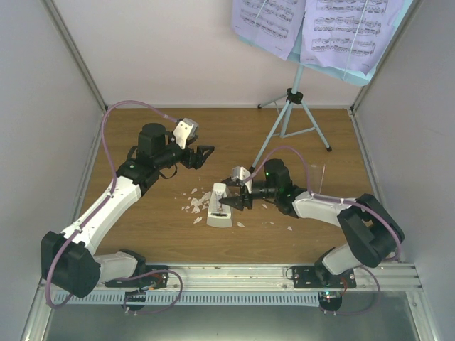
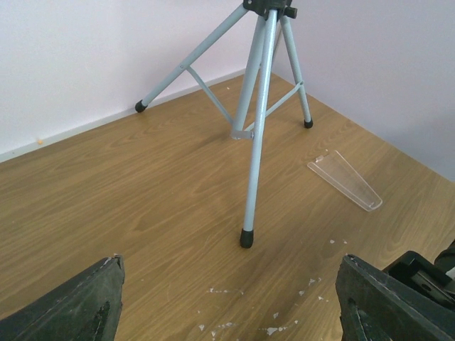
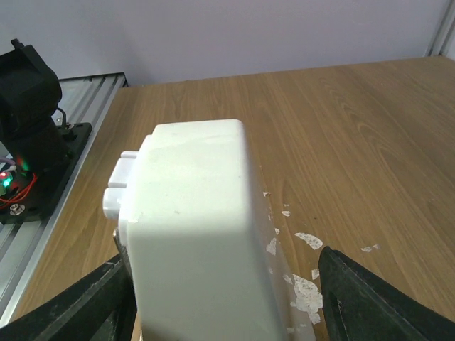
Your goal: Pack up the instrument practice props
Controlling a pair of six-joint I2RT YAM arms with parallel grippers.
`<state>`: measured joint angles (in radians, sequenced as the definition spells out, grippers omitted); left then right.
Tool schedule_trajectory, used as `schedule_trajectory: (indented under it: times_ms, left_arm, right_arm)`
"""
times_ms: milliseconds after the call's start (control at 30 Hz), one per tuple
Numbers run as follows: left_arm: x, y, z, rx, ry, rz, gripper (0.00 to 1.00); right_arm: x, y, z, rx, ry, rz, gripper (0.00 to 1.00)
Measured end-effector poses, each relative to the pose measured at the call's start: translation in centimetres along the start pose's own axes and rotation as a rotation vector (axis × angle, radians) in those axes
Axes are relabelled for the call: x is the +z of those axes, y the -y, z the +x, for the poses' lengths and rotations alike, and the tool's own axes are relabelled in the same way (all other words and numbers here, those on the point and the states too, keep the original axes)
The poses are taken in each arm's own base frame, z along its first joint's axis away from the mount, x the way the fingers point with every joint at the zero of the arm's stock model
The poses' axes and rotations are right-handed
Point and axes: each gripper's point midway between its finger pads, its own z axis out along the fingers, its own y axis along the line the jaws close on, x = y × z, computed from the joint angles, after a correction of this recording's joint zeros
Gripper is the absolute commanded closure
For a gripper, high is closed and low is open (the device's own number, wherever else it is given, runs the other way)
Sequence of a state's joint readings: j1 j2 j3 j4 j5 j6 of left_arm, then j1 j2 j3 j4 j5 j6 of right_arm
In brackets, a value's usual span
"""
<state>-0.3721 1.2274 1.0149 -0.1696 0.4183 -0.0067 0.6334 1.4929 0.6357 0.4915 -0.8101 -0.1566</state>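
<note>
Metronome [image 1: 217, 213] lies on desk [image 1: 163, 241] among crumbs [image 1: 193, 207], on the near side of stand [image 1: 290, 114]. Right hand [image 1: 231, 202] straddles it, fingers apart, gap on one side. Left hand [image 1: 206, 155] apart, empty, left of stand.

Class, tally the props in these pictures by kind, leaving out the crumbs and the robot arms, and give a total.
Stand: 1
Pages: 2
Metronome: 1
Clear cover: 1
Total: 5
</note>
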Motion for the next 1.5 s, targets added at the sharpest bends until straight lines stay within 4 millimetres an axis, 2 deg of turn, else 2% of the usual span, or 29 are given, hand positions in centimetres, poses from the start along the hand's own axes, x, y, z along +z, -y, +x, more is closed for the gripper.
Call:
schedule_trajectory:
  times_ms: [400,633,833,1100,1200,1333,1400,1500]
  left_arm:
    - [0.0,0.1,0.0,0.0,0.0,0.005,0.19]
    - [0.0,0.1,0.0,0.0,0.0,0.007,0.19]
    - [0.0,0.1,0.0,0.0,0.0,0.008,0.18]
    - [0.0,0.1,0.0,0.0,0.0,0.007,0.17]
    - [0.0,0.0,0.0,0.0,0.0,0.002,0.16]
    - [-0.4,-0.2,0.0,0.004,0.008,-0.025,0.15]
    - [-0.7,-0.2,-0.1,0.008,0.015,-0.038,0.15]
    - [-1.3,0.1,-0.4,0.018,0.03,-0.052,0.15]
  right_arm:
    - [0.4,0.5,0.0,0.016,-0.004,-0.001,0.28]
    - [0.6,0.7,0.0,0.024,-0.006,-0.001,0.18]
    - [0.6,1.1,0.2,0.034,-0.014,0.019,0.01]
    - [0.2,1.3,-0.2,0.041,-0.012,0.04,0.0]
    - [-0.8,1.1,-1.8,0.026,0.018,0.071,0.01]
    - [-3.1,1.3,-4.0,0.037,0.071,0.165,0.0]
    - [-5.0,2.4,-4.4,0.096,0.098,0.253,0.0]
    - [-8.9,5.7,-3.3,0.231,0.126,0.427,0.01]
